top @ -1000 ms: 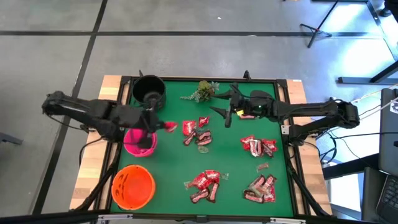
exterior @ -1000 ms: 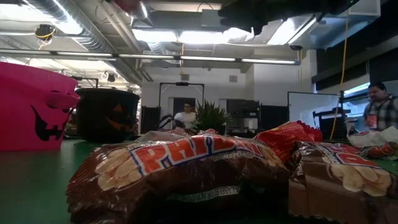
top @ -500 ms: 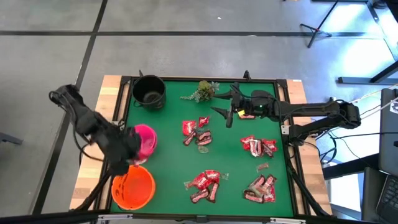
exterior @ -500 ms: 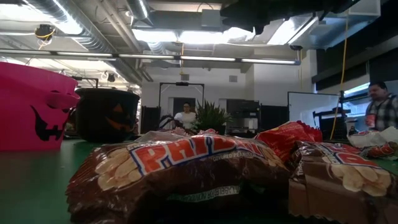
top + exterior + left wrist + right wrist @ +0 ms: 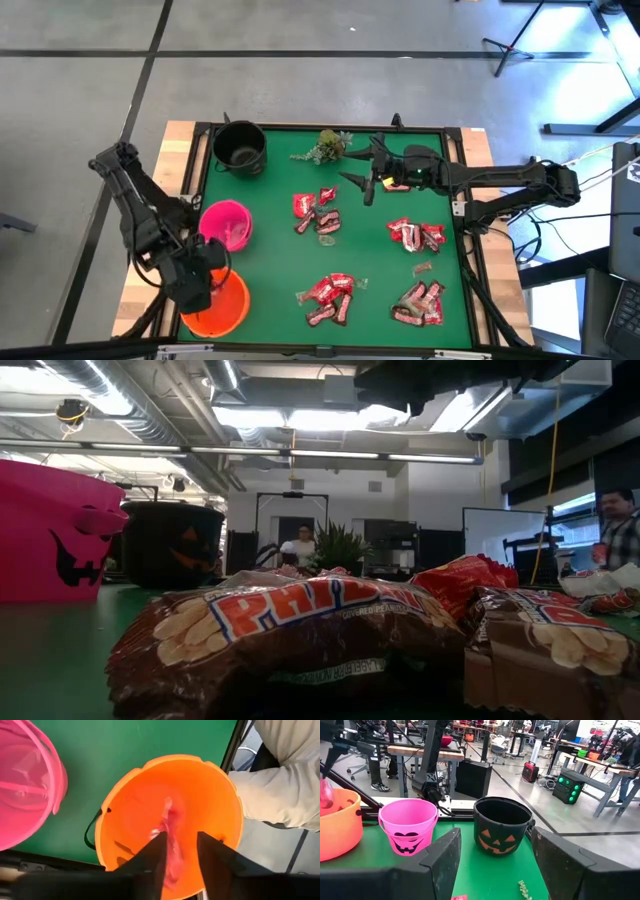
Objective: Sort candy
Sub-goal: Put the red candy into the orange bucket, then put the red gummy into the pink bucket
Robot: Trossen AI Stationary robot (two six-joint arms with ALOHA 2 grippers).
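Two dark fingers of the left gripper (image 5: 178,852) stand parted over the orange bucket (image 5: 210,795), a red candy (image 5: 170,832) blurred between them, grip unclear. Pink bucket (image 5: 228,222) beside; black bucket (image 5: 240,147) far. Right gripper (image 5: 366,177) open, mid-table.

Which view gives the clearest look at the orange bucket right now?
The left wrist view: it looks straight into the orange bucket, with a blurred red candy dropping from the left gripper. The high view has the left arm covering part of it, the right wrist view shows only its side, and the low view misses it.
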